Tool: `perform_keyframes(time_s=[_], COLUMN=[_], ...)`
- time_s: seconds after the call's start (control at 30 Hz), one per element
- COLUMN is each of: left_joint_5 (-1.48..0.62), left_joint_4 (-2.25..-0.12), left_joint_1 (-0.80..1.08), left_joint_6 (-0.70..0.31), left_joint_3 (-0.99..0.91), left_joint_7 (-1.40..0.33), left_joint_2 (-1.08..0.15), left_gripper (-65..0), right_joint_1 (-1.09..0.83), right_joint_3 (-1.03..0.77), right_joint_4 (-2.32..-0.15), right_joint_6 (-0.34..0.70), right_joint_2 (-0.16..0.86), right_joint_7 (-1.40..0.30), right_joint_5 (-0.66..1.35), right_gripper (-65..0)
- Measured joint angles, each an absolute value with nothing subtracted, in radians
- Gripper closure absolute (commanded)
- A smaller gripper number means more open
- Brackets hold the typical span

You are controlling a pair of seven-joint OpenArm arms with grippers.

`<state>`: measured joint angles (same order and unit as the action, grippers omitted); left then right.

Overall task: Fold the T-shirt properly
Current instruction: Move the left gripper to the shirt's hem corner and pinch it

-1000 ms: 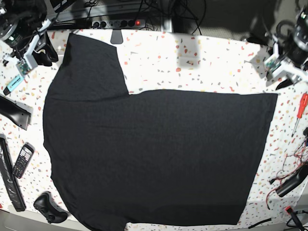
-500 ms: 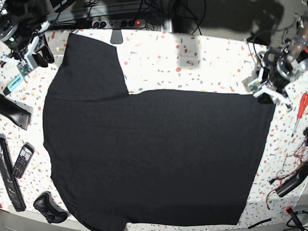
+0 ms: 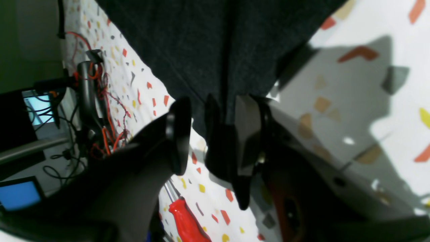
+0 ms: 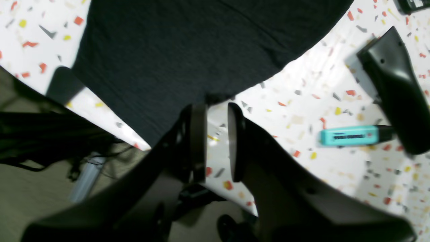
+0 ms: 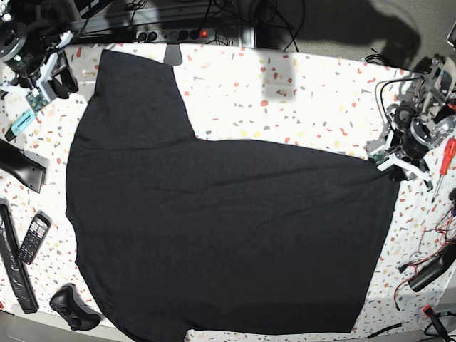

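The black T-shirt (image 5: 228,228) lies spread flat over most of the speckled table (image 5: 285,92), one sleeve pointing to the back left. My left gripper (image 5: 396,165) is low at the shirt's back right corner. In the left wrist view its jaws (image 3: 213,107) stand partly open, with a bunched bit of that corner (image 3: 216,148) between them against one finger; the other finger (image 3: 178,134) is clear of the cloth. My right gripper (image 5: 57,82) hovers beside the sleeve (image 4: 201,50) at the back left, its tips (image 4: 215,107) slightly parted just short of the sleeve's edge, holding nothing.
A red screwdriver (image 5: 447,158) and loose wires (image 5: 434,235) lie right of the shirt. On the left are a turquoise marker (image 4: 349,136), a black tool (image 4: 396,84), a phone (image 5: 33,237) and a black controller (image 5: 71,306). A power strip (image 5: 178,33) runs along the back.
My left gripper came down and inward onto the shirt's back right corner and pushed it toward the front, so the back edge now slants. The right arm has barely moved.
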<state>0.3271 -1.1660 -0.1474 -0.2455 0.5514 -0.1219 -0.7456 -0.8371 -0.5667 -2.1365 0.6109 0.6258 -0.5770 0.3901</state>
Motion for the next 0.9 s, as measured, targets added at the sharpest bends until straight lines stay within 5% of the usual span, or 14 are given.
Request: perform_keyframes(time_s=[0.2,0.4,0.7,0.9], left_joint_5=[0.333,0.330,0.330,0.341], left_joint_4=[-1.150,-1.147,-1.142,-1.144], left_joint_1=[-0.156,-0.155,-0.152,-0.150], left_joint_6=[-0.299,-0.315,-0.315,-0.307], left_joint_3=[0.563,0.564,0.564,0.564], left_joint_7=[-0.101,-0.099,-0.055,-0.117], left_joint_2=[-0.746,-0.744,-0.743,-0.726], left_gripper=[-21.4,0.0,0.0,0.0], right_joint_1=[-0.837,-0.837,-0.837,-0.839], right_joint_3=[-0.567,-0.567,-0.567,-0.566], right_joint_4=[-2.136,-2.136,-2.136,-2.136], right_joint_6=[0.611,0.611,0.611,0.612], right_joint_2=[0.626,0.626,0.626,0.686], right_joint_7=[-0.577,-0.565,-0.565,-0.540], right_joint_5=[0.361,0.361,0.334,0.214], right_gripper=[-11.1,-11.0,-11.6,-28.1])
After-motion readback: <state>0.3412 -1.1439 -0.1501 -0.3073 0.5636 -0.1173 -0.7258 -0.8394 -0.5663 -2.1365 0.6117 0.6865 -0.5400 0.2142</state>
